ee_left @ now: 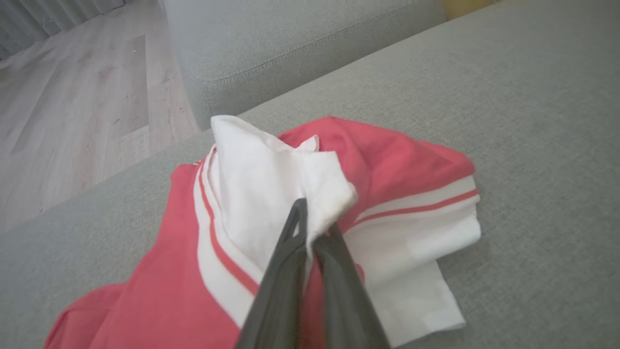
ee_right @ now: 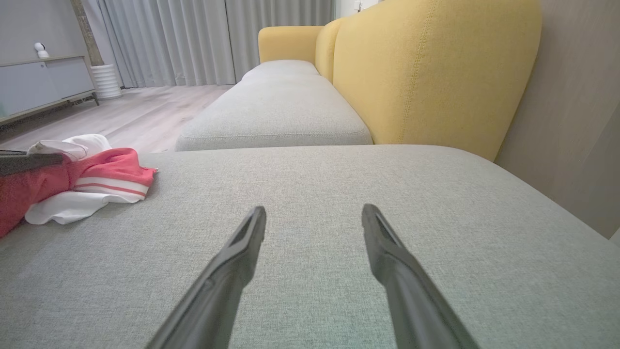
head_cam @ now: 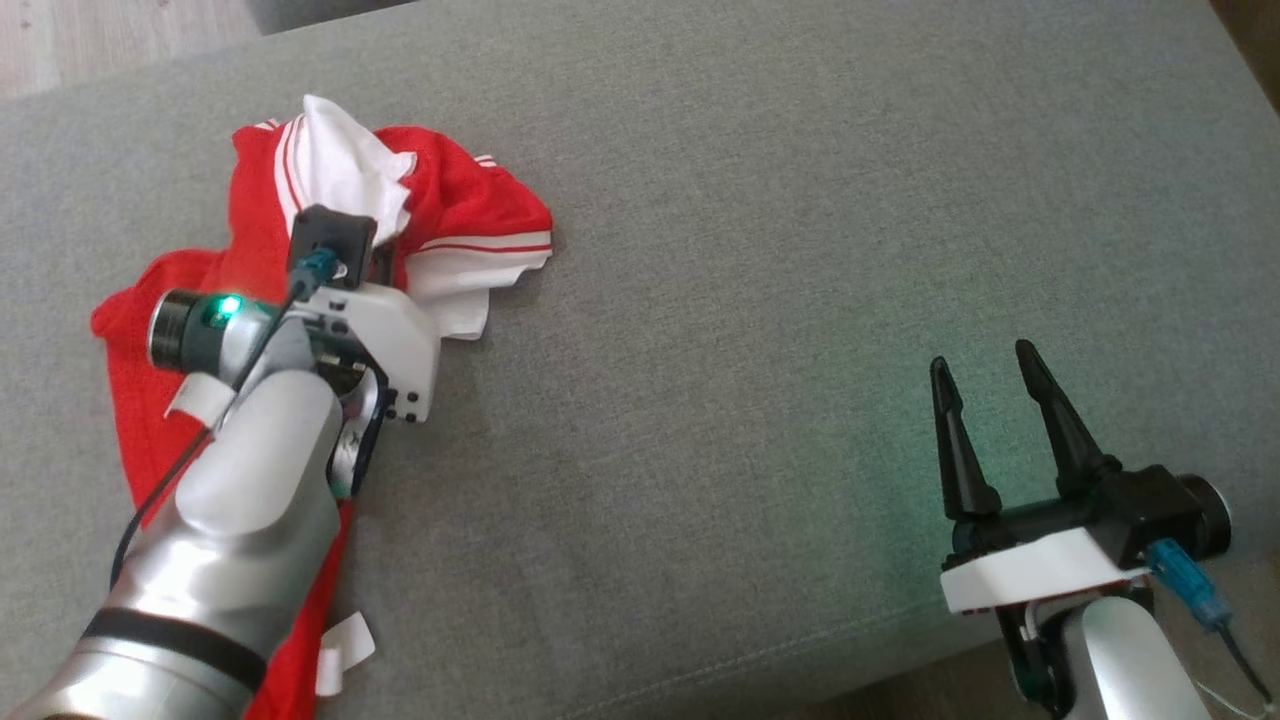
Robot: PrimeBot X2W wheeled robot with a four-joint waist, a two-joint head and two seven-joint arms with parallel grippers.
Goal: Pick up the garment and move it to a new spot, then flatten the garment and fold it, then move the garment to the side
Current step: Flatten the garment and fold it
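Note:
A crumpled red garment (head_cam: 470,205) with white trim and red stripes lies at the left of the grey cushion (head_cam: 760,300). In the left wrist view my left gripper (ee_left: 315,220) is shut on a raised white fold of the garment (ee_left: 397,160), its two dark fingers pressed together with cloth pinched between the tips. In the head view that arm's wrist covers the middle of the garment. My right gripper (head_cam: 985,370) stands open over bare cushion at the lower right, well away from the garment (ee_right: 111,169), with nothing between its fingers (ee_right: 249,237).
Wooden floor (ee_left: 72,97) lies beyond the cushion's left edge. A second grey cushion (ee_right: 276,111) continues past the garment. A yellow backrest (ee_right: 426,72) rises along the far side. The cushion's front edge (head_cam: 800,660) runs near my right arm.

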